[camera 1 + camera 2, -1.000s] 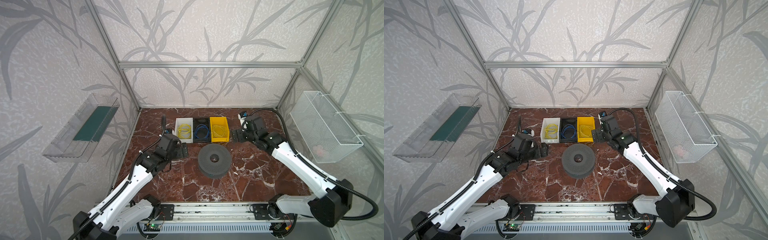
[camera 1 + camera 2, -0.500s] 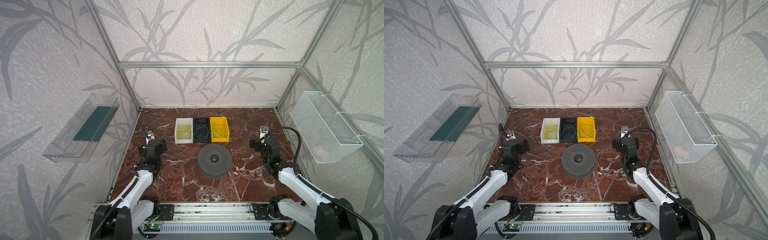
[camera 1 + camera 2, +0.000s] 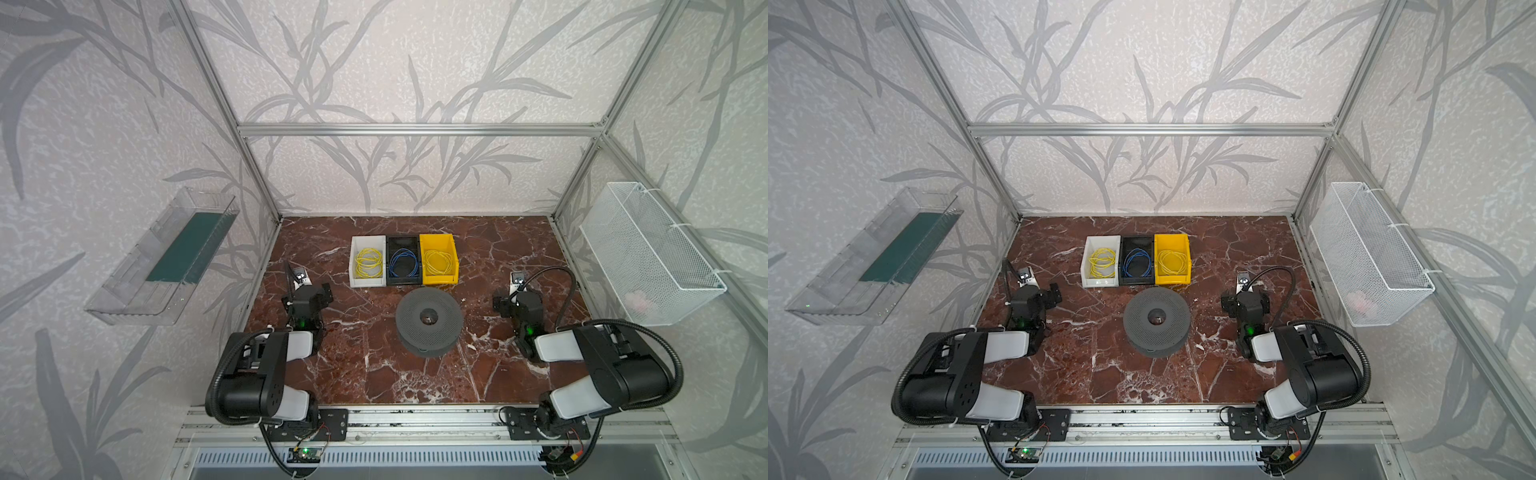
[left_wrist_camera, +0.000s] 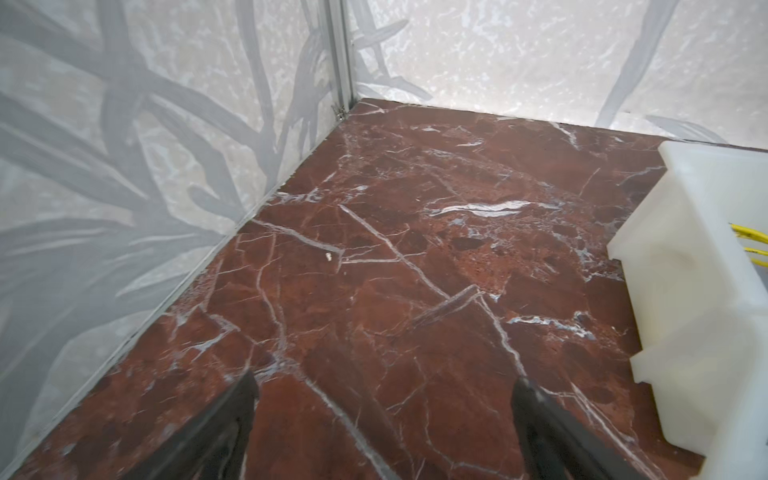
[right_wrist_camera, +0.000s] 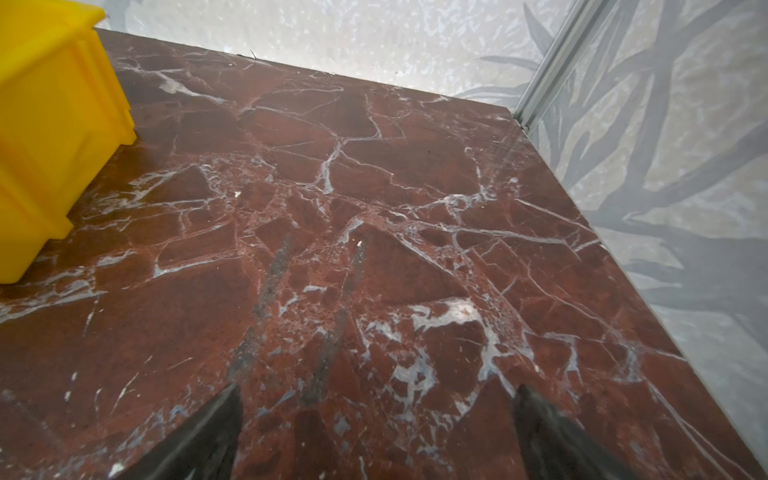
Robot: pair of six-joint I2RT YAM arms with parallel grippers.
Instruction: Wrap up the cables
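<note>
cables: coiled in the three bins, yellow in white, blue in black, yellow in yellow | left tool (image 4: 384, 380): jaws wide apart, empty, over tabletop (image 3: 374, 365) left of grey spool (image 3: 429, 322) | right tool (image 5: 378, 388): jaws wide apart, empty, right of spool | behind spool: white bin (image 3: 354, 266), black bin (image 3: 402, 240), yellow bin (image 3: 453, 257) touching in a row

- Looking down from high at the front in both top views, sharing the whole table (image 3: 374, 374).
- Left wrist: skimming close, facing bare tabletop, white bin (image 4: 685, 257) at right edge.
- Right wrist: skimming close, facing bare tabletop, yellow bin (image 5: 50, 124) at left edge.
</note>
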